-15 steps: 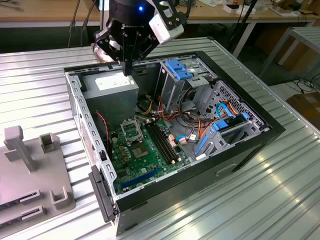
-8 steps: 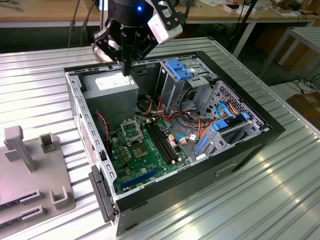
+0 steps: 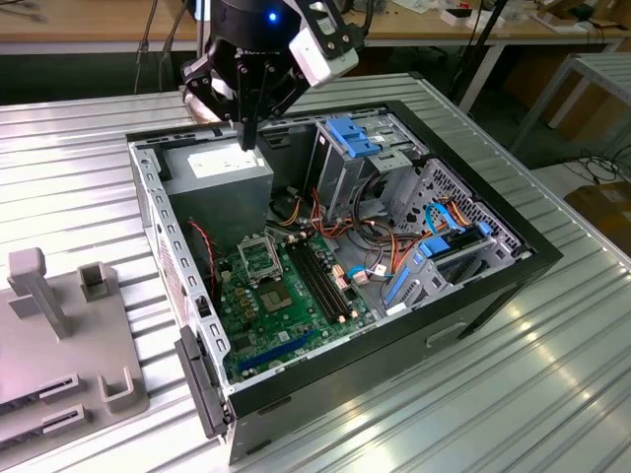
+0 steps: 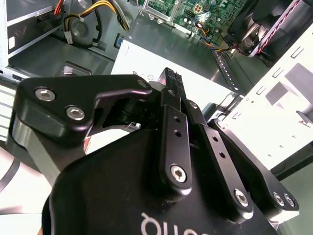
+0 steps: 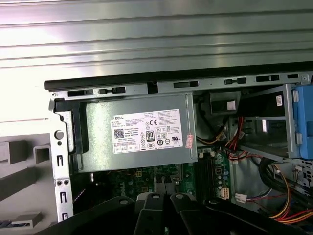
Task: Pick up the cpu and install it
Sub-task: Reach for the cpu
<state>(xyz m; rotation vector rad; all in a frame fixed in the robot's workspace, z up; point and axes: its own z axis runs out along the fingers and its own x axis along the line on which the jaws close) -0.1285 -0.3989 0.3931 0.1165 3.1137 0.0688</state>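
While one pincer (image 3: 248, 136) hangs pressed together above one power supply (image 3: 222, 175), one open case (image 3: 532, 254), one socket (image 3: 258, 258)

— Where does the arm stand?
— In the exterior view the wrist (image 3: 258, 34) enters at about eleven o'clock, a blue light on it. The gripper (image 3: 248, 140) hangs straight beneath, aimed toward six o'clock.
— And its fingers (image 3: 246, 118)?
— Drawn together into one narrow black tip. In the second wrist view the linkages (image 4: 176, 142) lie folded inward, side by side.
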